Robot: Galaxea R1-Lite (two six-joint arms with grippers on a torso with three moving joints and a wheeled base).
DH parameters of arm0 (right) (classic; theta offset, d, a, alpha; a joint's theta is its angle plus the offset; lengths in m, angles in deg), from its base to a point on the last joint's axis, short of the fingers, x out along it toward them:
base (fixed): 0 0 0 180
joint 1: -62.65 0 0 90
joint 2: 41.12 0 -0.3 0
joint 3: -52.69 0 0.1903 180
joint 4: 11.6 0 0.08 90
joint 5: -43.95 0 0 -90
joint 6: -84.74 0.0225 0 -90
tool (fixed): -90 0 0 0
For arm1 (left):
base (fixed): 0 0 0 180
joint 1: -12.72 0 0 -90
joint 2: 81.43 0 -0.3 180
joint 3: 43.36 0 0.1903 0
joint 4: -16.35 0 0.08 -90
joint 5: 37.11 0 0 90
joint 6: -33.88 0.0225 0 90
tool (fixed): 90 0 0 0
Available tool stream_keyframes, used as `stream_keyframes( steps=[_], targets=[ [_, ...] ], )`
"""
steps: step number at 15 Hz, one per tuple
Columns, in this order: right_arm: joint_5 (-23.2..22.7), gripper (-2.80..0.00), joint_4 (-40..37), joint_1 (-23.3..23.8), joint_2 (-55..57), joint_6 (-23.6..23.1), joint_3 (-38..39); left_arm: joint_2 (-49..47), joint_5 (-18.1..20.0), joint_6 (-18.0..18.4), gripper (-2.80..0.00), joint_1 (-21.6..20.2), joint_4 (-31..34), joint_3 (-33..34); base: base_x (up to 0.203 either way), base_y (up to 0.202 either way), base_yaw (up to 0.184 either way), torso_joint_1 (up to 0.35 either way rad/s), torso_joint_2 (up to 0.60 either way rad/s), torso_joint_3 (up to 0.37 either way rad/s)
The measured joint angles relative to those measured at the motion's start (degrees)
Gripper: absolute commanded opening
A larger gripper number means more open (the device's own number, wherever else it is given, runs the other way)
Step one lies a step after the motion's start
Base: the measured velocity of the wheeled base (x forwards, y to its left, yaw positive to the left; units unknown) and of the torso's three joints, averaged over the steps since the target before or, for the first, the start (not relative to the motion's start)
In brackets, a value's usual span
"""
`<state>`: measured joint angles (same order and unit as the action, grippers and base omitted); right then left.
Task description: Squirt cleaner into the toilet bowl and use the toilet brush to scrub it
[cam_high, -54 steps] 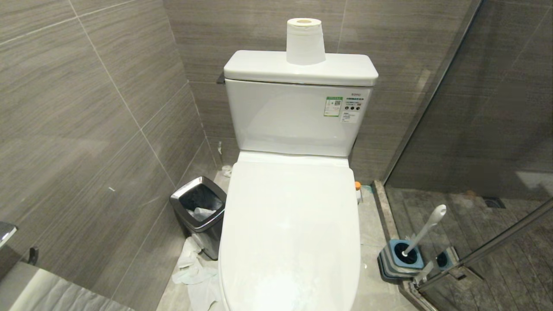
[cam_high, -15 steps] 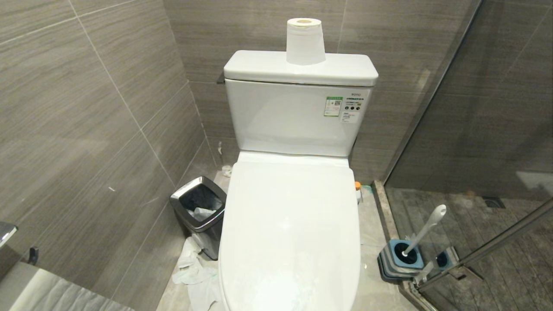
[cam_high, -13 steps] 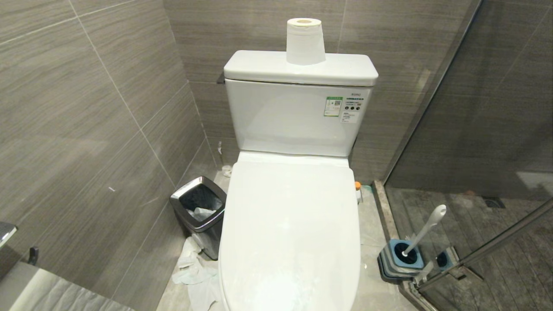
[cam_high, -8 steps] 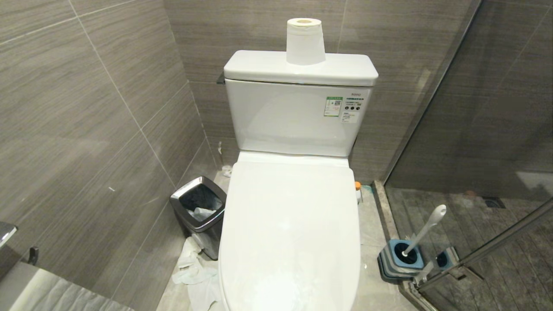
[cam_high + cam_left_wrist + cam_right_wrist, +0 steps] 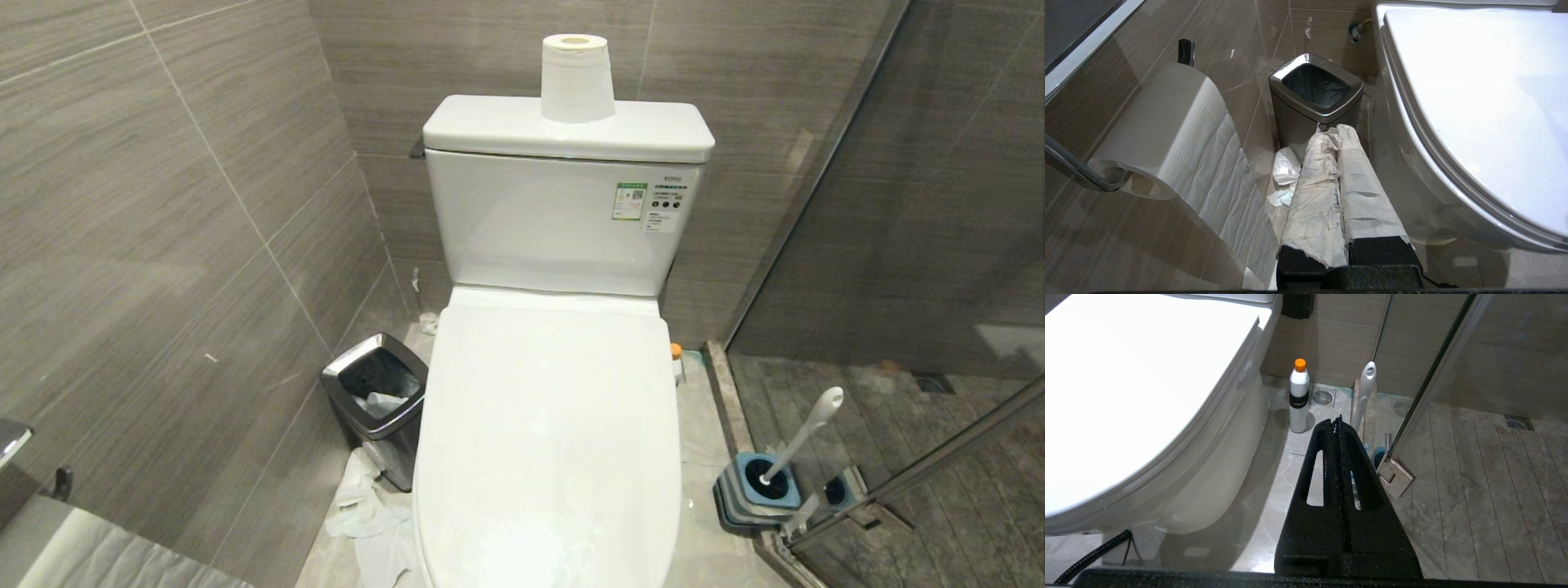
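Closed lid (image 5: 547,425) over toilet bowl (image 5: 663,523) (bin (image 5: 375,392) beside) —

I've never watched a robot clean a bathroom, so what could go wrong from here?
Three things, I'd guess. The toilet has its lid down, so cleaner squirted now would miss the bowl. The cleaner bottle is slim and upright on the floor beside the toilet, so a nudge might tip it. The toilet brush leans in its holder by the glass shower door, which a swinging handle could strike.

Bin (image 5: 377,390) left of toilet bowl (image 5: 549,441), toilet brush (image 5: 796,445) right
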<state>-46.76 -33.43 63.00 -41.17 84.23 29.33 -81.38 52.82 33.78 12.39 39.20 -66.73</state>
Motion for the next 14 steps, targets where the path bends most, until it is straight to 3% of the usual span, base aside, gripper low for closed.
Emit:
stream_keyframes(
  steps=[14],
  targets=[
    [0.20, -2.80, 0.00, 0.00, 0.00, 0.10, 0.00, 0.00, 0.00, -0.04, -2.80, 0.00, 0.00, 0.00, 0.000, 0.000, 0.000, 0.000, 0.00, 0.000]
  ],
)
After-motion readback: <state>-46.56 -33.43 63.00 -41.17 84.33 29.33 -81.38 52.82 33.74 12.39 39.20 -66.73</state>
